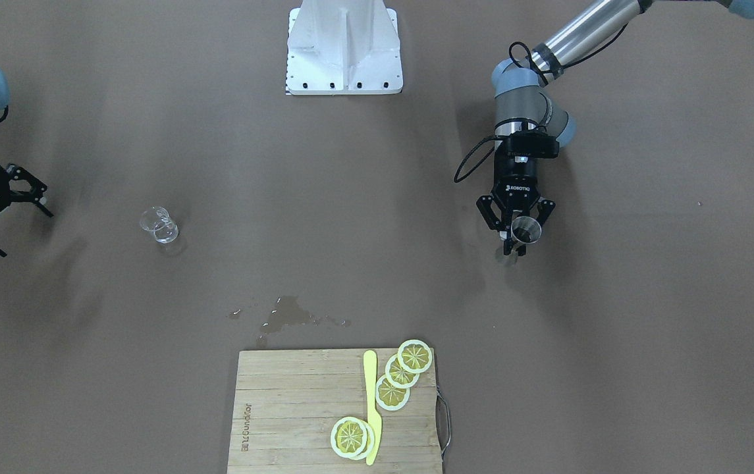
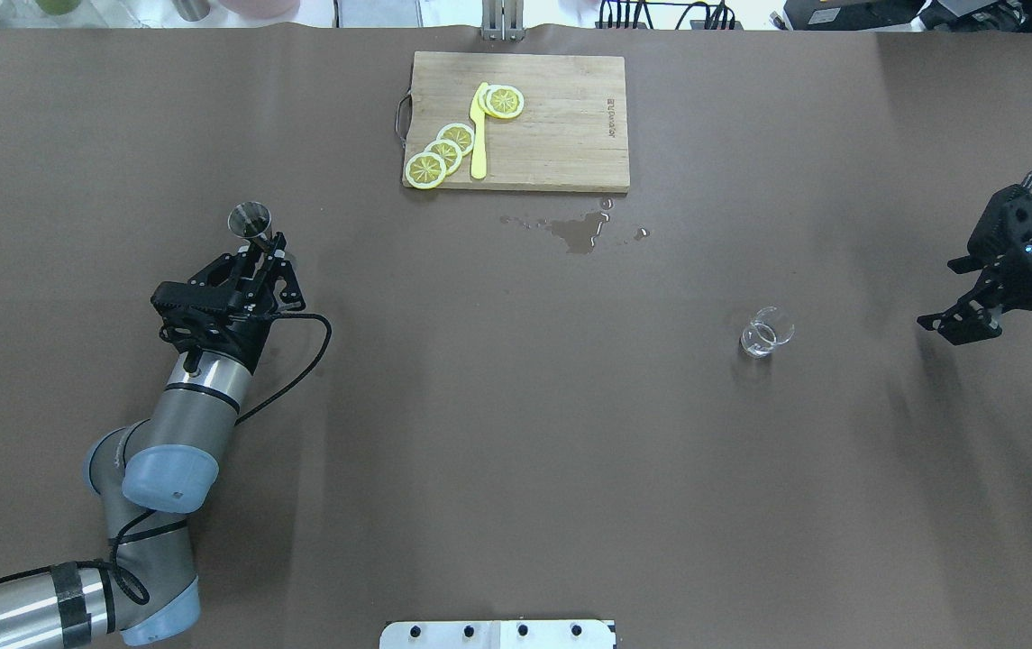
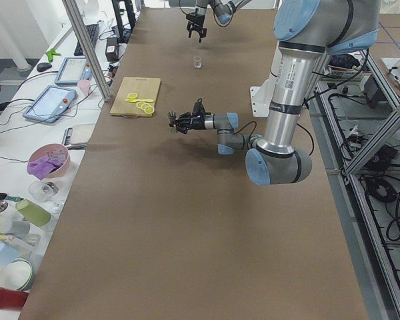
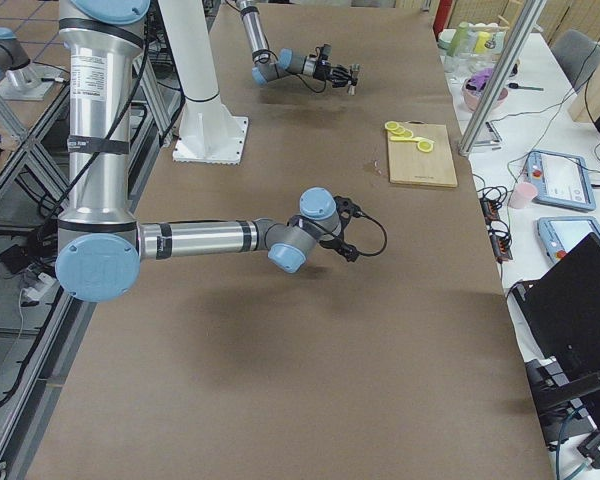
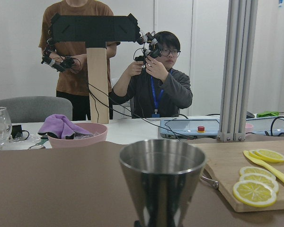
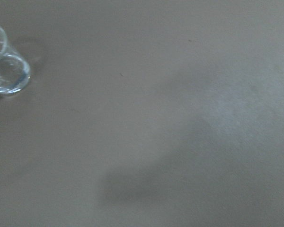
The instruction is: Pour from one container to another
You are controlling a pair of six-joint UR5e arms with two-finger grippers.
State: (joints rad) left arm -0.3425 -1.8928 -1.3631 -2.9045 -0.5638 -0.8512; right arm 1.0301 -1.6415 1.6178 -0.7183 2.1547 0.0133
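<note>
The metal jigger [image 1: 525, 230] stands upright between the fingers of my left gripper [image 1: 513, 245], which is shut on its lower part. From above, the jigger [image 2: 250, 219] sits just beyond the left gripper [image 2: 270, 255], and its open cone [image 5: 162, 177] shows in the lower middle of the left wrist view. The clear glass cup [image 1: 159, 225] stands alone on the table [image 2: 516, 433], with a little liquid at its bottom [image 2: 766, 331]. My right gripper [image 1: 24, 232] is open and empty, well apart from the cup, toward the table's end [image 2: 944, 293]. The cup [image 6: 4, 66] shows at the right wrist view's left edge.
A wooden cutting board [image 2: 561, 135] with lemon slices [image 2: 443, 153] and a yellow knife [image 2: 479, 131] lies at the far middle edge. A wet spill [image 2: 579, 230] spreads in front of it. The white robot base [image 1: 344, 49] is opposite. Two people [image 5: 154, 80] are beyond the table.
</note>
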